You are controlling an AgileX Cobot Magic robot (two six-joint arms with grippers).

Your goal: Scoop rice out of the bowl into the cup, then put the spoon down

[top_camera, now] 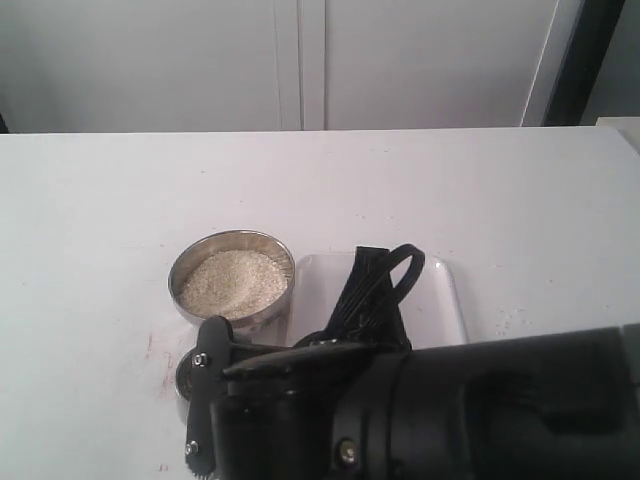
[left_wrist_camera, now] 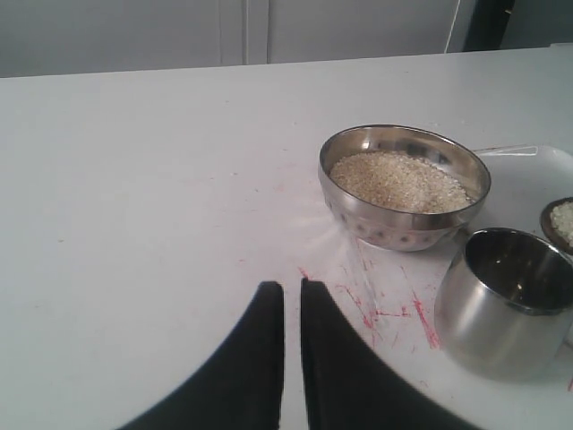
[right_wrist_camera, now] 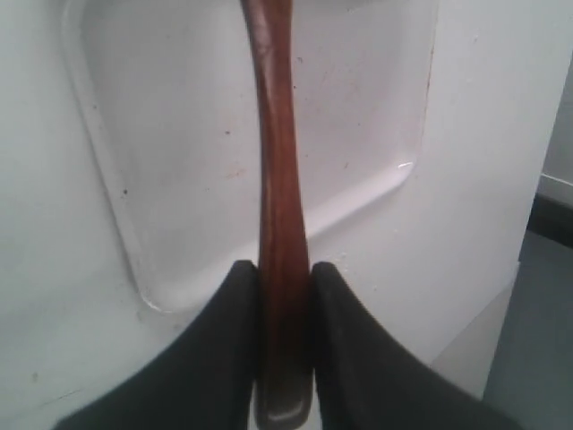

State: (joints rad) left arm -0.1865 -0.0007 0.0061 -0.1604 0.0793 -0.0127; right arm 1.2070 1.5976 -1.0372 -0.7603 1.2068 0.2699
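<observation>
1. The white desk [top_camera: 100, 200] fills most of the exterior view.
2. The black right arm [top_camera: 480, 410] blocks the lower right of the frame.
3. A pale tray [top_camera: 445, 300] lies right of centre, just beside the bowl.
4. The bowl [left_wrist_camera: 394, 228] sits left of centre and holds the rice [left_wrist_camera: 398, 179].
5. The cup [left_wrist_camera: 488, 313] stands upright near the bowl, at the lower left, largely hidden by the arm.
6. The spoon [right_wrist_camera: 279, 179] is above the tray, its head carrying grains near the cup.
7. The right end effector [right_wrist_camera: 285, 265] is clamped on the spoon's handle.
8. The left end effector [left_wrist_camera: 291, 284] is narrow, a slit between its fingers, holding nothing.
</observation>
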